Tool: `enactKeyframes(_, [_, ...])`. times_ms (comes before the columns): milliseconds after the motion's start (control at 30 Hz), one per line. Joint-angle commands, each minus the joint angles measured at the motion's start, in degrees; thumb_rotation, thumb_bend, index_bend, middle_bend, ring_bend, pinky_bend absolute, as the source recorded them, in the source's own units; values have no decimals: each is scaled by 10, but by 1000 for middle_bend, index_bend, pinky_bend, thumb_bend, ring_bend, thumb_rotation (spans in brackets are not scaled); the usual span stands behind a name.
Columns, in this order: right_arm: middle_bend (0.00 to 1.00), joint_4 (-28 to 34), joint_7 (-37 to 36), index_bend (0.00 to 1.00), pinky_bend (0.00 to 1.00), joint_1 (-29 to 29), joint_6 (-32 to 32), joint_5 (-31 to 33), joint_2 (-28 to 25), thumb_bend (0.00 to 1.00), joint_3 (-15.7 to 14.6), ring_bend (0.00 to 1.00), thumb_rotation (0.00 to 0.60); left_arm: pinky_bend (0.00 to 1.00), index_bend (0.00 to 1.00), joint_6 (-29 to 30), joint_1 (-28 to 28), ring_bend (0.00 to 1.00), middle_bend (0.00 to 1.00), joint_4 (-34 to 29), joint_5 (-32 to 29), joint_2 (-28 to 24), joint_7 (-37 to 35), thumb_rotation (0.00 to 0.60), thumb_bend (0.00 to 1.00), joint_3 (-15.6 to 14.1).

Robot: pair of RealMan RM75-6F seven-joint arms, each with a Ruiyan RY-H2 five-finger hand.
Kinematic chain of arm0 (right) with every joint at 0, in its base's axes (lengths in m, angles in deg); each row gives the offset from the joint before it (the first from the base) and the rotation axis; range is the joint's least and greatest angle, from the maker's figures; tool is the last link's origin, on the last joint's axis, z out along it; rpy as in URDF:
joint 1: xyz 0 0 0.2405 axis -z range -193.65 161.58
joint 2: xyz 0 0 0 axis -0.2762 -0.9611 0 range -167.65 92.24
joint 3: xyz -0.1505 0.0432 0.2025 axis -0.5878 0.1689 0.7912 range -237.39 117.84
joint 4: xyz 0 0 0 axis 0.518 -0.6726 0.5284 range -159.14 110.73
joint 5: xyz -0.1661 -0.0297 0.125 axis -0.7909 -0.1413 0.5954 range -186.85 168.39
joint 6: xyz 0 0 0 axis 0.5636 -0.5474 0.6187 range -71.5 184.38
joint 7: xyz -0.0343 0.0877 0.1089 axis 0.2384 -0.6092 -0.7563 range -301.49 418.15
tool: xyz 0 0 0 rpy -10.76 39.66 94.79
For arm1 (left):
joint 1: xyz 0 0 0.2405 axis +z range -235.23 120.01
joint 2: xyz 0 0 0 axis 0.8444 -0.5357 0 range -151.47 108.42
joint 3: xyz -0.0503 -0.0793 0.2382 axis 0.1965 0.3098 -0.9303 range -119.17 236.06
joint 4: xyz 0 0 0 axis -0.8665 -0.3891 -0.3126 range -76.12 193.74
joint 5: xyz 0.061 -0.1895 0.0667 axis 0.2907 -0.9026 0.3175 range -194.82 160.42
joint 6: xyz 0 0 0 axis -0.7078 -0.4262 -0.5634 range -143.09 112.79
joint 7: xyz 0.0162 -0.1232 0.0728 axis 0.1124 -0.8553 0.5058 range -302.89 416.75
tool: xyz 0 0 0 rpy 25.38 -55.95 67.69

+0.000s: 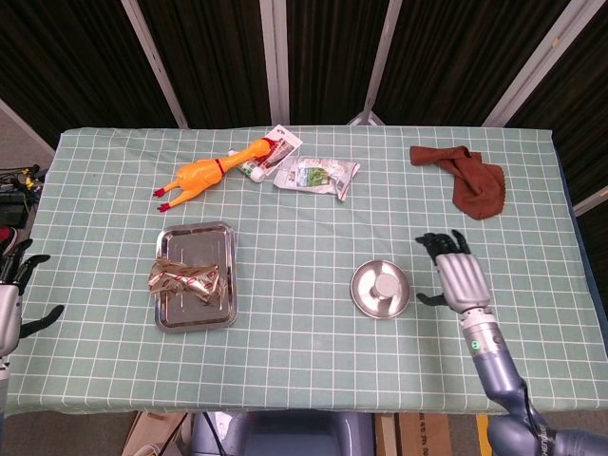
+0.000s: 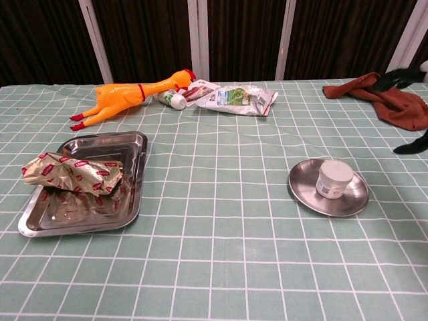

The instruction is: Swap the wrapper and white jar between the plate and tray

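Observation:
The white jar (image 1: 386,285) (image 2: 334,178) stands upright on the round metal plate (image 1: 364,293) (image 2: 304,188), right of centre. A crumpled gold and red wrapper (image 1: 184,279) (image 2: 72,172) lies in the rectangular steel tray (image 1: 197,242) (image 2: 114,144) at the left. My right hand (image 1: 458,275) hovers to the right of the plate, apart from the jar, fingers spread and holding nothing; the chest view shows only its dark fingertips (image 2: 409,147) at the right edge. My left hand (image 1: 11,296) shows at the far left edge beyond the table, fingers apart and empty.
At the back lie a yellow rubber chicken (image 1: 204,172) (image 2: 127,95), a small tube (image 1: 255,168), a white printed packet (image 1: 315,176) (image 2: 237,97) and a brown cloth (image 1: 470,178) (image 2: 384,95). A green checked cloth covers the table.

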Motion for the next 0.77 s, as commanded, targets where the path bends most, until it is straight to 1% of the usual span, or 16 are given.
enactKeyframes(33, [173, 11, -66, 191, 0, 94, -133, -92, -75, 90, -21, 129, 600, 207, 256, -16, 1, 26, 79, -21, -10, -16, 6, 600, 198, -7])
enactKeyframes(100, [172, 6, -92, 192, 0, 122, -161, -120, -92, 90, -38, 128, 600, 207, 254, -22, 3, 22, 70, -32, -16, -22, 9, 600, 198, -10])
enactKeyframes(167, [168, -5, -94, 192, 0, 151, -195, -157, -106, 90, -63, 128, 600, 207, 252, -30, 4, 22, 64, -44, -27, -29, 19, 600, 198, -13])
enactKeyframes(267, [156, -19, -90, 192, 0, 184, -234, -198, -106, 91, -87, 127, 600, 207, 252, -41, 4, 22, 62, -63, -32, -36, 29, 600, 198, -19])
enactKeyframes(333, [149, -29, -95, 191, 0, 198, -244, -214, -102, 91, -100, 127, 600, 207, 252, -36, 4, 22, 63, -61, -16, -34, 22, 600, 198, -22])
enactKeyframes(467, [138, -51, -88, 191, 0, 210, -241, -234, -97, 90, -114, 121, 600, 207, 252, -31, 6, 22, 63, -53, -1, -30, 16, 600, 197, -28])
enactKeyframes(533, [127, -59, -89, 187, 0, 214, -236, -238, -94, 90, -118, 112, 600, 207, 251, -33, 5, 22, 63, -51, 0, -29, 16, 600, 173, -29])
enactKeyframes(600, [108, -61, -93, 166, 0, 216, -232, -239, -92, 91, -118, 97, 600, 207, 251, -30, 5, 22, 63, -49, 6, -27, 12, 600, 155, -29])
enactKeyframes(767, [90, -57, -76, 142, 0, 221, -231, -248, -89, 91, -115, 87, 600, 207, 250, -22, 6, 21, 55, -43, 21, -25, -8, 600, 154, -29])
